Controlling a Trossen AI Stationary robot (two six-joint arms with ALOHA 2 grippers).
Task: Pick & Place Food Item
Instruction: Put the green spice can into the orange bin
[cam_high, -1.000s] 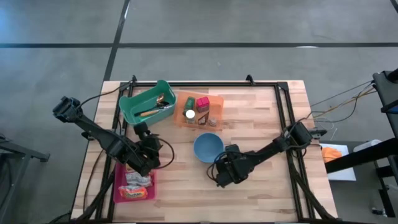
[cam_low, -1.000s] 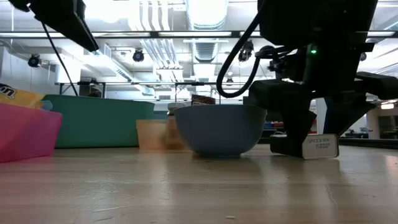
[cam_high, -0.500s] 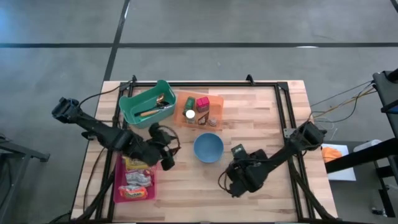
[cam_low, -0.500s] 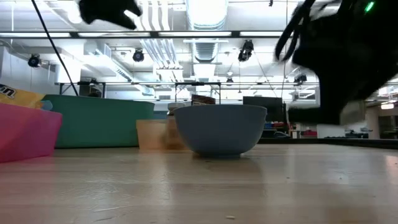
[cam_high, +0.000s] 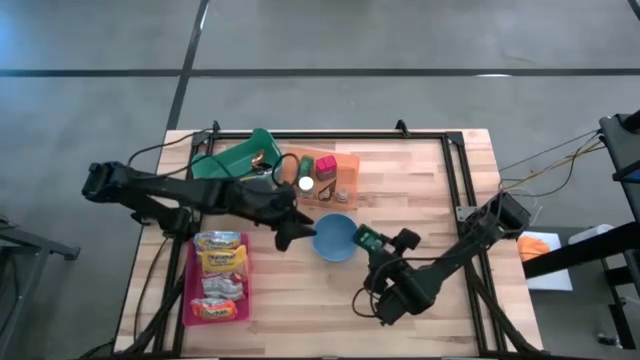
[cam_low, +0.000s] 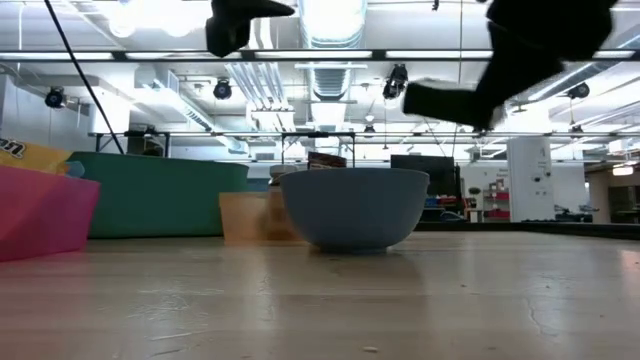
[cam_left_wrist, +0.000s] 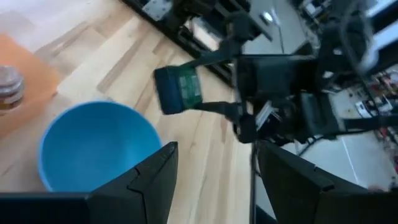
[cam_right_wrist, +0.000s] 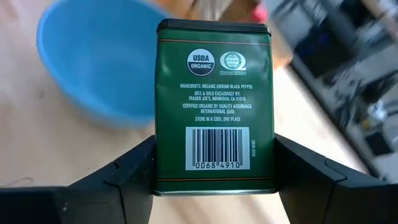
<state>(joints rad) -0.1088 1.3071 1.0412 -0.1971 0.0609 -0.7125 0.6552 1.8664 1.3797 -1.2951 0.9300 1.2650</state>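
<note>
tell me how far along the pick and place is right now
Picked: the right gripper is shut on the green pepper tin, lifted clear of the table beside the blue bowl. The left gripper hovers open and empty near the bowl. Left: setting the tin down; the bowl looks empty.

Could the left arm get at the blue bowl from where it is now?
Probably yes. The left pincer hangs open and empty just beside the bowl, nothing between them. The right pincer, shut on a green tin, is close on the bowl's other side and might crowd it.
</note>
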